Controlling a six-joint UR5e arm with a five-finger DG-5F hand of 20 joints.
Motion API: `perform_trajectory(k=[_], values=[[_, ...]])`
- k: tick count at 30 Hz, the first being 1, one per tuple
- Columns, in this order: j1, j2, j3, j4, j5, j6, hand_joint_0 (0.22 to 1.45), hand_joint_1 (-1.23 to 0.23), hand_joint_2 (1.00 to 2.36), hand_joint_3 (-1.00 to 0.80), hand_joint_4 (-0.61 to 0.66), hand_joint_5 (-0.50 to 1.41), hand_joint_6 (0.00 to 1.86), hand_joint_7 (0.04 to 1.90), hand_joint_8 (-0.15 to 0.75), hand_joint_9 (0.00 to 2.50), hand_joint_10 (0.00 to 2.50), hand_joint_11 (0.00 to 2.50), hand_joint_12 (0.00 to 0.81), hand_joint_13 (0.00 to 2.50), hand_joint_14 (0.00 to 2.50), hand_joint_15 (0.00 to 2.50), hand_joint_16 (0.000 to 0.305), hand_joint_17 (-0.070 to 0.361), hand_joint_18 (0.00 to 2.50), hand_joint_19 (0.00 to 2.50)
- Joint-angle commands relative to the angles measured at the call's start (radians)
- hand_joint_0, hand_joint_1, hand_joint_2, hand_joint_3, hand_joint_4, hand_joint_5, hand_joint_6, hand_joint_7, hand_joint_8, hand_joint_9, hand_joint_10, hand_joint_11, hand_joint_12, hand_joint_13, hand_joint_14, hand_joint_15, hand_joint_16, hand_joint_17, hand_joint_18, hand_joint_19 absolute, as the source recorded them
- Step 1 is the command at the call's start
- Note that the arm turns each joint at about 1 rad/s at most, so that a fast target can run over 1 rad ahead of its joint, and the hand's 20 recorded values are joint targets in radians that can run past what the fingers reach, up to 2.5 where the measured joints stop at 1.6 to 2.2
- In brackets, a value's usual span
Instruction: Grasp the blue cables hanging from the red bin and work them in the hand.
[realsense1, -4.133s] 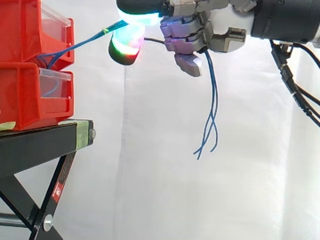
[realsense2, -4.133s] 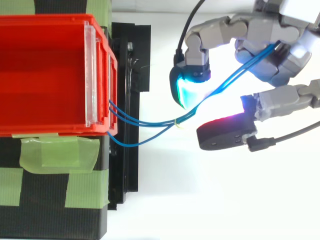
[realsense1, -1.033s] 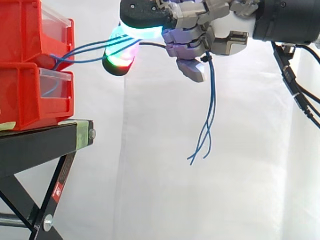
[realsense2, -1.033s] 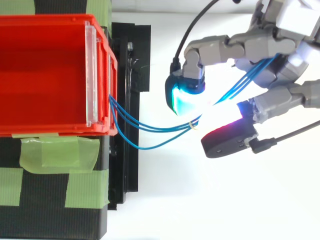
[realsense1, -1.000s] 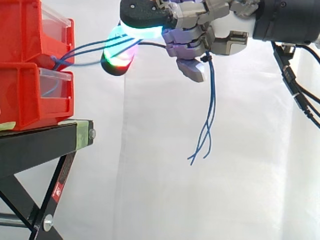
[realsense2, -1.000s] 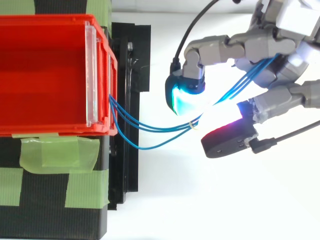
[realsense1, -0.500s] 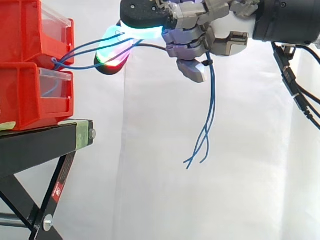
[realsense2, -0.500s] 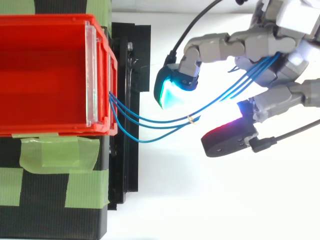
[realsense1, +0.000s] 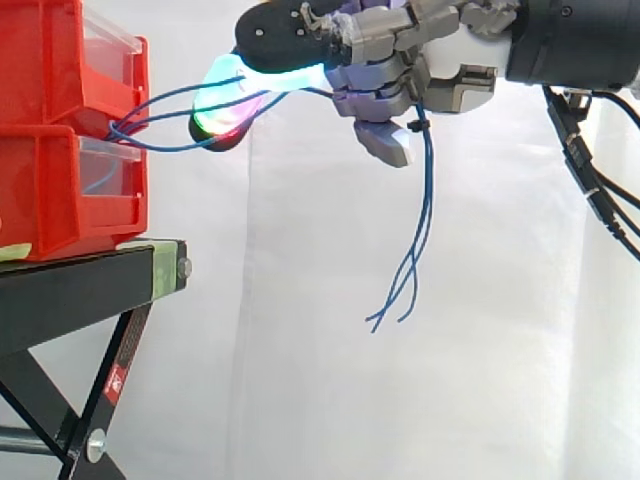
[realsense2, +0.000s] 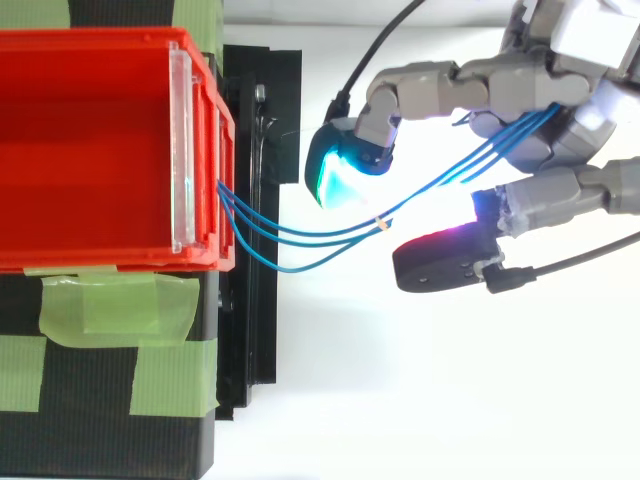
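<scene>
Several thin blue cables come out of the front of the lower red bin and run right in a sagging arc to my hand. They pass through its curled fingers, and their loose ends dangle below it. From above, the cables leave the bin and cross the gap into the hand. One finger with a cyan-glowing pad reaches toward the bin over the strands. The thumb, with its magenta-lit pad, lies on their other side.
A second red bin sits above the lower one, both on a black stand with green tape on its top. A white curtain hangs behind. Open air lies below and right of the stand.
The outstretched finger has reached farther toward the bin. The strands between bin and hand sag more, and the dangling ends have swung slightly left.
</scene>
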Motion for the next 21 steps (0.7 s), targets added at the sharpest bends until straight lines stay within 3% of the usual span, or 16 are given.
perform_trajectory(k=[1, 15, 21], values=[[0.000, 0.001, 0.000, 0.000, -0.001, 0.001, 1.07, -0.63, 1.02, -0.14, 0.26, 0.24, 0.01, 1.10, 0.577, 1.93, 2.50, 2.50, 0.723, 2.08, 2.50, 2.09, 0.213, 0.160, 2.50, 0.74], [-0.002, 0.001, 0.000, -0.003, 0.000, 0.043, 1.08, -0.67, 1.02, -0.18, 0.26, 0.17, 0.01, 1.09, 0.577, 1.93, 2.50, 2.50, 0.723, 2.08, 2.50, 2.09, 0.213, 0.160, 2.50, 0.74], [0.000, 0.001, 0.000, -0.003, 0.000, 0.057, 1.06, -0.66, 1.02, -0.30, 0.27, 0.17, 0.01, 1.09, 0.577, 1.93, 2.50, 2.50, 0.723, 2.08, 2.50, 2.09, 0.213, 0.160, 2.50, 0.74]])
